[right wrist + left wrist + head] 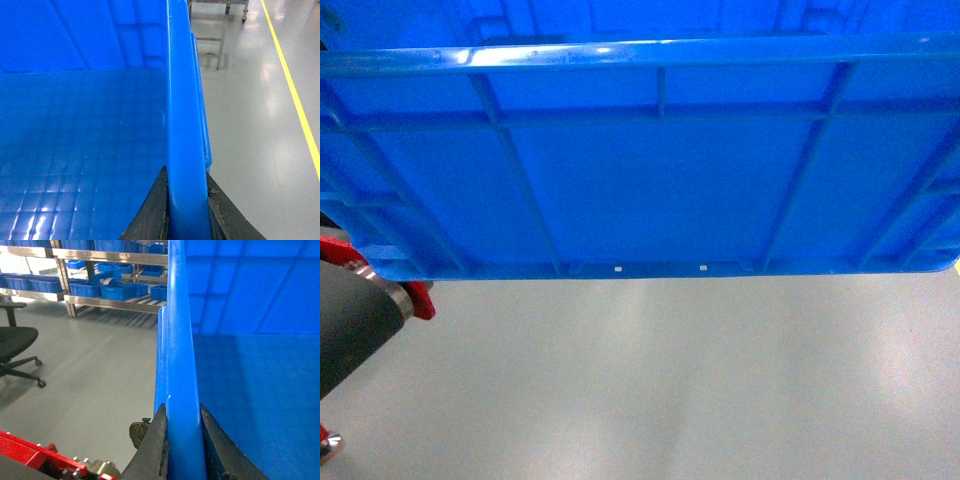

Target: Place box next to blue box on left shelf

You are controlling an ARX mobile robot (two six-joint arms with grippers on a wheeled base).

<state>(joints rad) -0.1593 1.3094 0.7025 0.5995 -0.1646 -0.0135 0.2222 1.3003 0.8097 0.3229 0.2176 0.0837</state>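
The box [640,170] is a large bright blue ribbed crate that fills the top half of the head view, hanging above the floor. In the left wrist view my left gripper [182,411] is shut on the thick left rim of the box [250,390], one dark finger on each side. My right gripper [185,172] is likewise shut on the right rim of the box [85,150]. Far back in the left wrist view stands the silvery left shelf [115,302] with several blue boxes [122,290] on it. Which one, the held crate or one of these, is the task's blue box I cannot tell.
Grey floor [670,380] lies under the crate. A black office chair [12,340] stands at the left. Red and black robot parts [365,310] show at the lower left. A yellow floor line [292,90] and metal frame legs [220,35] are at the right.
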